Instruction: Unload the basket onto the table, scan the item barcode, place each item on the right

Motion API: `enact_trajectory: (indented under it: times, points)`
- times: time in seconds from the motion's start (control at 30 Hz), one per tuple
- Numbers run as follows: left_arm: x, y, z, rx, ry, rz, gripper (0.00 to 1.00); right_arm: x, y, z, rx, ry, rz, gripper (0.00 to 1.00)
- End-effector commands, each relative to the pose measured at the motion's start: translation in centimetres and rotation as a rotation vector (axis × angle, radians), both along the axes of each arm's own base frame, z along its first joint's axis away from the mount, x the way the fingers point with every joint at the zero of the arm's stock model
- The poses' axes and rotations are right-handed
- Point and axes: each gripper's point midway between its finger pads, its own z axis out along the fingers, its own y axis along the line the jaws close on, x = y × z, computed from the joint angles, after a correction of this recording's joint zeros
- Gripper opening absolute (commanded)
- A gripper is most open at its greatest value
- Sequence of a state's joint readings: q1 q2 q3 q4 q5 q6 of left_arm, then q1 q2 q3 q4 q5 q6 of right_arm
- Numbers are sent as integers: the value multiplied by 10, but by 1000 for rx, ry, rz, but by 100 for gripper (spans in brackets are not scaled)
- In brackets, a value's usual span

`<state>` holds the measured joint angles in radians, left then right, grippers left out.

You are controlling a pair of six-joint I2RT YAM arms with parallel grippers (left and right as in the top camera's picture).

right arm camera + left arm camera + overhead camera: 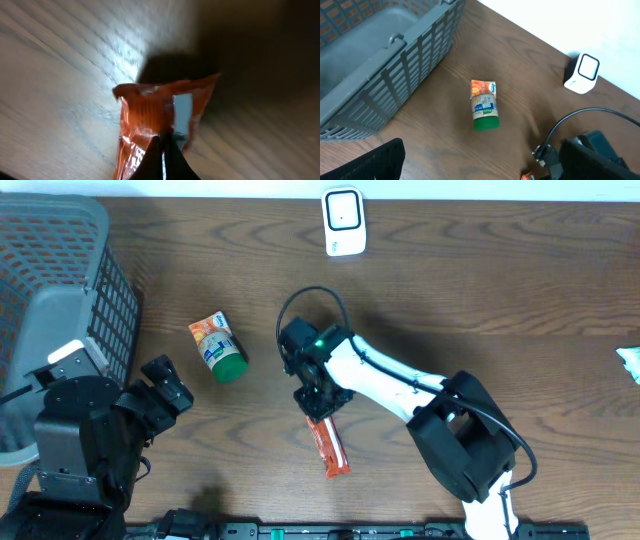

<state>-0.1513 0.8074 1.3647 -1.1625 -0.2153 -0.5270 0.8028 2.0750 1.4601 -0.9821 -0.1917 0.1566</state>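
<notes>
One end of orange packet (333, 453) under right end effector (318, 412)

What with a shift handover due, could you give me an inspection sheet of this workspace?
Surface: wooden table, bare wood.
Job's things: orange packet in right gripper; white scanner at far edge.
Clutter: green-capped bottle lying down; grey basket at left; white object cut off at right edge.
Grippers: left gripper open, empty; right gripper shut on orange packet.
Cables: black cable loops off right arm.
Surroundings: nothing seen.
</notes>
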Motion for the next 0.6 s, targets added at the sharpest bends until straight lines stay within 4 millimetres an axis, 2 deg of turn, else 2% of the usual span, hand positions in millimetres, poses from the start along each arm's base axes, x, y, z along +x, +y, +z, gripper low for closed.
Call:
enact_trajectory:
  times: [0.0, 0.2, 0.33, 0.43, 0.57]
  points:
    - [-1, 1, -5, -3, 16, 11, 99, -11, 1, -10, -17, 28, 11, 1]
    - [-1, 1, -5, -3, 16, 12, 99, -28, 22, -6, 65, 63, 103, 1]
    - [-1, 1, -5, -3, 16, 11, 99, -26, 18, 1, 44, 63, 100, 1]
    - [-1, 1, -5, -3, 16, 12, 99, -18, 15, 16, 28, 58, 85, 1]
    - [-1, 1, -5, -3, 17, 11, 99, -8, 11, 45, 31, 57, 58, 1]
